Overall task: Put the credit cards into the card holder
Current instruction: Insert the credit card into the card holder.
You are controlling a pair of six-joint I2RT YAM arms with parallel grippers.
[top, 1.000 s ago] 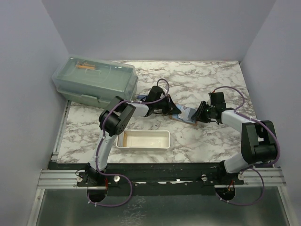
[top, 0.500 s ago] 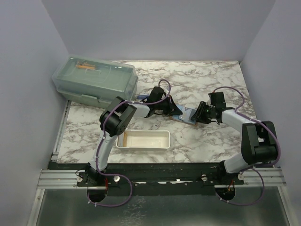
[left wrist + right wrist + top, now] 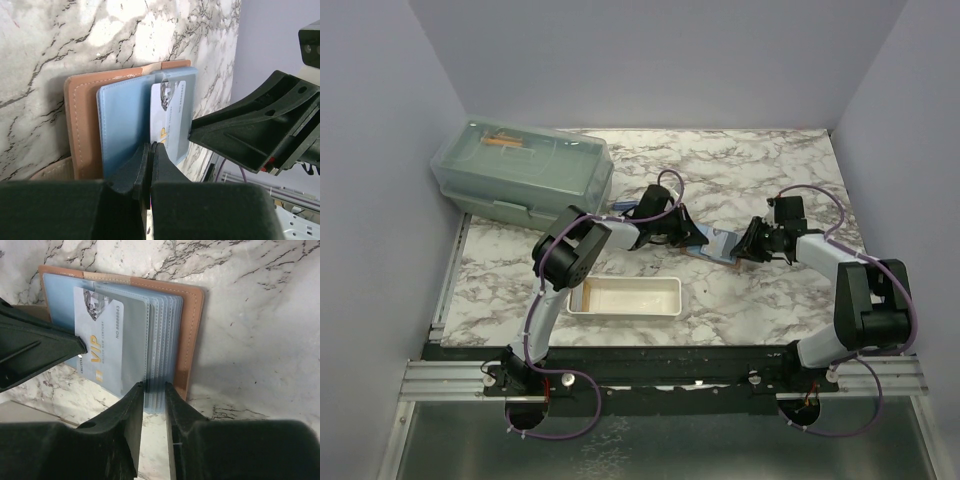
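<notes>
Pinching card and sleeves at the open holder

We see the card holder [image 3: 192, 325] lying open on the marble table [image 3: 770, 180]. It sits mid-table between both arms, just beyond the white tray [image 3: 677, 296].

The left gripper [image 3: 151, 146] is clenched, its jaws pressed together on the edge of a credit card [image 3: 100, 335] printed VIP. That card lies face up on the holder's blue-grey inner page. One side of it looks tucked under the top clear pocket, but we cannot tell how deep.

The right gripper [image 3: 154, 387] is closing on the stack of plastic sleeves [image 3: 162, 330], one finger on each side of the stack's edge. The two claws sit near each other, on opposite sides of the card. A lidded plastic box [image 3: 520, 170] stands at the table's far left, well apart.
</notes>
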